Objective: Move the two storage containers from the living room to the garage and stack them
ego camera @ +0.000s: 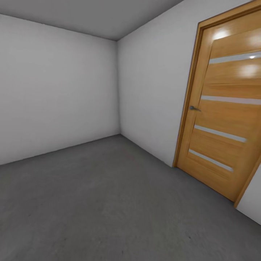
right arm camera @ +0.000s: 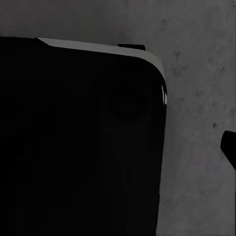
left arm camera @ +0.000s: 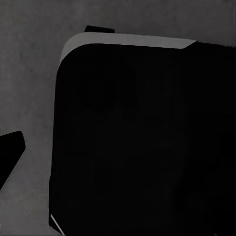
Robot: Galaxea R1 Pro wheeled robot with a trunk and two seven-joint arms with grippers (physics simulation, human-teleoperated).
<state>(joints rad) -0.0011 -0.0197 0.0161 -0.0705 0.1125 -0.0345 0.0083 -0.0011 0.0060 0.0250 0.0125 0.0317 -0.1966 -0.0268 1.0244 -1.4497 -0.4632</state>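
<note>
Ahead of the robot, head view: the garage, a bare room with a dark grey concrete floor [ego camera: 108, 203] running to the corner where two pale grey walls [ego camera: 54, 90] meet. At right, a wooden door [ego camera: 224, 119] with pale horizontal strips and a small metal handle [ego camera: 194, 108] stands in its frame, upright against the right-hand wall. Left wrist view: a black rounded body [left arm camera: 142, 142] with a pale edge over grey floor; a dark finger tip [left arm camera: 10, 152] at one edge. Right wrist view: a like black body [right arm camera: 78, 142] and a dark tip [right arm camera: 230, 147] over the floor. Whether either gripper's fingers are apart or together cannot be told.
</note>
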